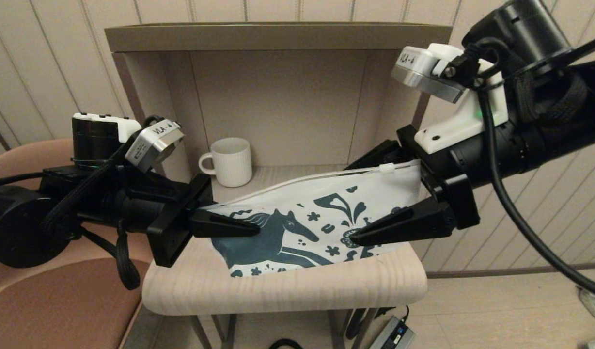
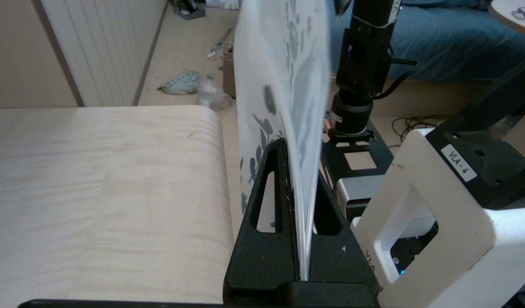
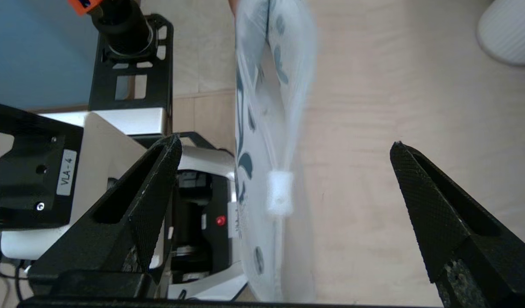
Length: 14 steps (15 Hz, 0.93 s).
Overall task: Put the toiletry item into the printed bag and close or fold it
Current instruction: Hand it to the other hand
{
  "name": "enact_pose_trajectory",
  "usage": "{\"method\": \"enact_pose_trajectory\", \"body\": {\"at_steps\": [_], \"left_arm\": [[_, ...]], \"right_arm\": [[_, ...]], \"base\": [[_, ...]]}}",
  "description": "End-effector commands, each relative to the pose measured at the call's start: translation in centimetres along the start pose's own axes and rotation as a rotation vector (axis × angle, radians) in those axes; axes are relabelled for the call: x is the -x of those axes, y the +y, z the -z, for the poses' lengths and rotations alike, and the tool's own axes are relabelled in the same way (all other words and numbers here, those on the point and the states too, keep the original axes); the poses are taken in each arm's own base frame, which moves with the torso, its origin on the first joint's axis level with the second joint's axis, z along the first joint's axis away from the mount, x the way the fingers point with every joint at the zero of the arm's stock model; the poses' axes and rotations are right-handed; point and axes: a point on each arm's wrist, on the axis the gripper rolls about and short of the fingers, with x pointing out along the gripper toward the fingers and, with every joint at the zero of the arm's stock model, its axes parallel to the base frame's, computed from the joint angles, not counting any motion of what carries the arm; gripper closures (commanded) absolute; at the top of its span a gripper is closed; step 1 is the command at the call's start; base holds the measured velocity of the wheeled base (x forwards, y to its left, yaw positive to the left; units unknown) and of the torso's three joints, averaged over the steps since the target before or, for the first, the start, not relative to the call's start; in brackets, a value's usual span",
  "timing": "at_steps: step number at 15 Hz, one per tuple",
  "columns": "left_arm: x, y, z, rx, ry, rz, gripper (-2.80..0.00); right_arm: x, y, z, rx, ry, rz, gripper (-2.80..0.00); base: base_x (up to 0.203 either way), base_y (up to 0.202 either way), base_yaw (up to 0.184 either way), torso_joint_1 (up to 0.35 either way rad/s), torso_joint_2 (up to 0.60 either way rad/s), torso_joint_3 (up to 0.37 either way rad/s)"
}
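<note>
The printed bag (image 1: 302,213), white with a dark teal horse and flowers, is held upright on edge over the wooden table (image 1: 288,291). My left gripper (image 1: 251,225) is shut on the bag's left end; the left wrist view shows the bag (image 2: 284,64) pinched in that gripper (image 2: 299,171). My right gripper (image 1: 351,202) is open and straddles the bag's right end without touching it. In the right wrist view the bag (image 3: 254,128) and its white zip slider (image 3: 280,192) lie between the spread fingers of that gripper (image 3: 286,142). The toiletry tube is not visible.
A white ribbed mug (image 1: 232,161) stands at the back of the table inside a shelf niche (image 1: 278,102), behind the bag. A brown chair (image 1: 60,300) sits to the left under my left arm. A power brick and cables lie on the floor below.
</note>
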Motion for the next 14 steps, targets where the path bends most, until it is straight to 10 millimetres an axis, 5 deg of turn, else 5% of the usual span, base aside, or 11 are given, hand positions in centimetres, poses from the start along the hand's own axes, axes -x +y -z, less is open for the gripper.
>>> {"method": "enact_pose_trajectory", "body": {"at_steps": [1,12,13,14], "left_arm": [[0.0,-0.1,-0.1,-0.005,-0.003,0.007,0.00],[0.0,0.2,0.4,-0.028,0.001,0.003,0.00],[0.0,0.2,0.4,-0.030,0.001,0.003,0.00],[0.0,0.3,0.4,-0.030,0.000,0.003,0.00]], "right_arm": [[-0.3,0.1,0.5,-0.012,0.012,-0.017,-2.80],[1.1,0.5,0.9,-0.016,0.005,0.012,-2.80],[1.1,0.4,1.0,-0.021,0.006,0.013,0.00],[1.1,0.4,1.1,-0.022,0.007,0.012,0.00]], "base": [[0.000,0.000,0.000,0.000,0.00,0.000],[0.000,0.000,0.000,0.000,0.00,0.000],[0.000,0.000,0.000,0.000,0.00,0.000],[0.000,0.000,0.000,0.000,0.00,0.000]]}}
